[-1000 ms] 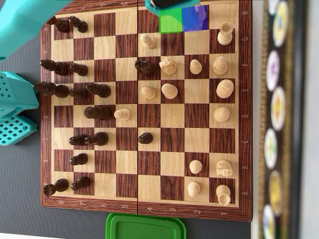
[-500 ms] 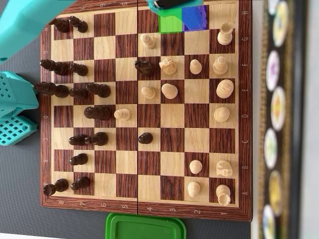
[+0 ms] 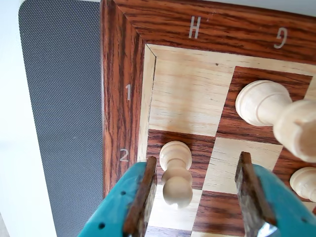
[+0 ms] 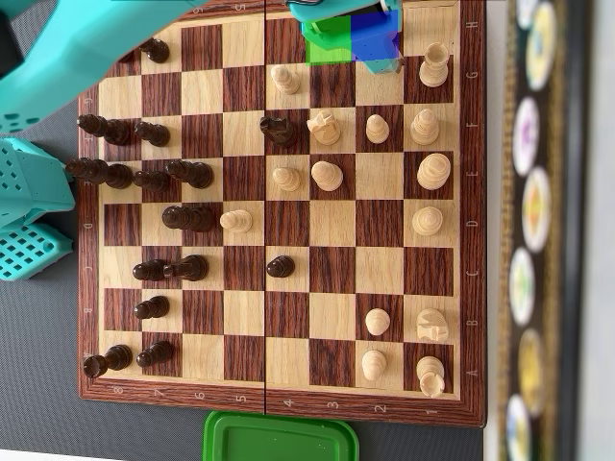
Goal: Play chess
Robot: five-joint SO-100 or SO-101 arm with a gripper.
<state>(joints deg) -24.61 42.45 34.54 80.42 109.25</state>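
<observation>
In the wrist view my gripper [image 3: 197, 157] is open over the H-file corner of the wooden chessboard [image 3: 123, 74]. A white pawn [image 3: 176, 173] stands on the dark square beside the "2" mark. It is between the jaws, close to the left finger [image 3: 143, 192] and far from the right finger [image 3: 249, 190]; neither touches it. A taller white piece [image 3: 261, 101] stands on the dark square under "G". In the overhead view the gripper [image 4: 351, 38] is at the board's top edge and covers that pawn.
Another white pawn [image 3: 303, 182] stands just right of the right finger. Dark pieces crowd the left half of the board [image 4: 471, 240], white pieces the right half. A green lid [image 4: 281, 437] lies below the board. The teal arm base [image 4: 29, 211] is at the left.
</observation>
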